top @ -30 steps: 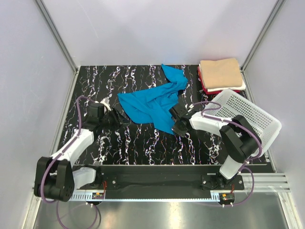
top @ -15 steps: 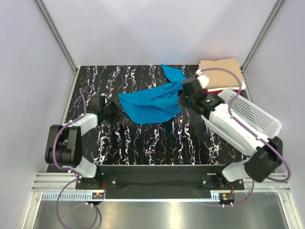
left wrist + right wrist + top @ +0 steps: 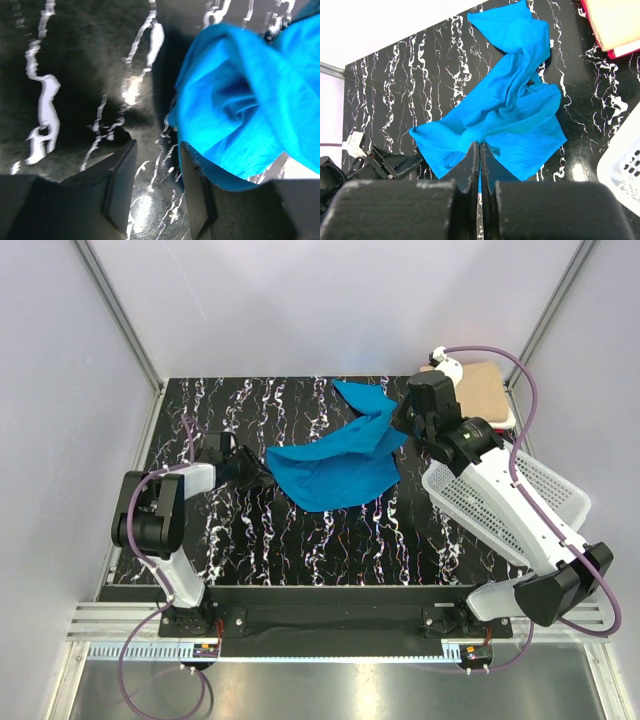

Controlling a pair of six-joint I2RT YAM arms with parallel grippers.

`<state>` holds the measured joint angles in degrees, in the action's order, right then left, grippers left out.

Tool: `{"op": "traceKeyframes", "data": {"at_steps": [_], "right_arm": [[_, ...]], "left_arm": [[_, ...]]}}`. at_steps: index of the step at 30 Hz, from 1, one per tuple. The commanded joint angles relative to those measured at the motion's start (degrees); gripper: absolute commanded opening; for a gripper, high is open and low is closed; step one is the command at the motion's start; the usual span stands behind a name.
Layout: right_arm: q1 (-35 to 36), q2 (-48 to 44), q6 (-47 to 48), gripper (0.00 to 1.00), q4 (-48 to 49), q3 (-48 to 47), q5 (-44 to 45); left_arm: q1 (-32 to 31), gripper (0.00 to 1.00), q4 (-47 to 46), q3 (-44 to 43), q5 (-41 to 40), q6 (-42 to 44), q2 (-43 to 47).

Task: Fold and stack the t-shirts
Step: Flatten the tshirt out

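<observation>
The blue t-shirt (image 3: 335, 455) lies crumpled across the middle of the desk (image 3: 260, 540), unfolded. One sleeve or corner trails toward the far edge, and the right-hand side is drawn up toward the right arm.

The cloth reads as thin, soft and light. It will drape and bunch rather than hold a shape, and it should slide easily on the glossy marbled surface. The soundest holds would be on a hem, shoulder seam or corner, one point per arm, so the shirt can be tensioned flat. A pinch in the bunched middle would only drag folds along.

- **Right pincer** (image 3: 479, 150): the fingers are pressed together with a sliver of blue between them, so it appears to be gripping a raised part of the shirt.
- **Left pincer** (image 3: 156, 155): it sits low at the shirt's left edge, its fingers parted by a narrow gap showing bare desk. The cloth touches the outer side of one finger but is not held.
- **Folded stack** (image 3: 485, 390): it sits at the far right corner, tan on top with red and white edges showing in the right wrist view.
- **Basket** (image 3: 520, 500): white, standing beside the stack.
</observation>
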<state>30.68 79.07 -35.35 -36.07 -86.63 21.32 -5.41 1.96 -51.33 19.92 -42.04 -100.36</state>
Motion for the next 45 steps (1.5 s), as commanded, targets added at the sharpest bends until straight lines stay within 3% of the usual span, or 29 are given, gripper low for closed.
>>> {"op": "traceKeyframes", "data": {"at_steps": [1,9,13,14,16,18,21,23,26,28,31,33,34,35,36,39,42,44,45], "right_arm": [[-0.6,0.6,2.0,0.00,0.4,-3.2,-0.6],[-1.1,1.3,2.4,0.00,0.4,-3.5,-1.6],[-1.8,1.6,3.9,0.00,0.2,-5.8,-1.8],[-3.0,1.9,4.7,0.00,0.5,-7.0,-1.5],[-5.3,3.5,6.3,0.00,4.1,-10.6,2.8],[-10.9,5.8,7.2,0.00,7.0,-14.5,1.4],[-15.7,14.8,9.5,0.00,7.0,-29.8,-3.0],[-16.2,21.3,12.0,0.00,6.9,-41.4,1.1],[-18.3,28.9,13.8,0.00,6.1,-55.6,-2.0],[-18.7,32.7,16.0,0.00,4.4,-63.7,-5.8],[-18.8,31.2,14.4,0.00,-3.1,-63.3,-5.2],[-18.8,26.6,9.2,0.00,-5.4,-55.1,-3.7],[-18.7,20.5,8.4,0.00,-3.1,-42.4,-6.9],[-18.7,17.1,7.8,0.00,-0.6,-35.4,-9.7],[-18.7,13.9,5.6,0.00,1.9,-28.6,-12.5],[-18.1,2.3,-2.0,0.00,12.5,4.2,-26.5],[-13.6,-6.4,-4.5,0.00,19.9,22.3,-33.1],[-11.1,-6.9,-3.5,0.00,20.1,26.4,-33.4],[-10.4,-6.8,-2.8,0.00,20.0,28.8,-34.0]], "left_arm": [[-0.9,0.46,-6.2,-2.4,3.6,-0.1,-1.4],[-3.6,0.46,-8.7,-4.5,6.1,-1.8,-7.4],[-3.6,0.08,-10.1,-6.6,8.4,-3.7,-9.3],[-3.2,0.00,-8.7,-10.0,8.5,-3.4,-8.6],[-1.8,0.00,-0.1,-15.8,7.2,-0.8,-7.2],[-0.7,0.00,6.0,-27.5,4.2,2.0,-5.6],[1.0,0.00,16.4,-46.0,2.0,4.6,-6.2],[1.8,0.00,21.9,-58.9,1.3,5.5,-7.6],[3.1,0.00,26.3,-71.0,1.5,5.2,-8.9],[4.4,0.00,28.6,-73.1,2.3,5.7,-7.9],[5.2,0.00,30.5,-64.3,2.5,8.9,-1.3],[5.1,0.00,30.0,-48.5,-0.9,10.0,4.0],[5.2,0.00,27.9,-42.7,-1.6,9.9,9.1],[5.1,0.00,26.8,-31.6,-3.0,9.9,11.6],[5.2,0.00,25.5,-26.1,-3.7,9.4,14.1],[5.2,0.00,22.0,-8.0,-7.6,8.0,21.7],[8.3,0.00,22.7,2.9,-12.3,5.1,25.2],[11.6,0.11,22.7,7.1,-14.1,4.5,26.7],[12.7,0.22,22.5,7.9,-14.5,4.1,27.1]]}}
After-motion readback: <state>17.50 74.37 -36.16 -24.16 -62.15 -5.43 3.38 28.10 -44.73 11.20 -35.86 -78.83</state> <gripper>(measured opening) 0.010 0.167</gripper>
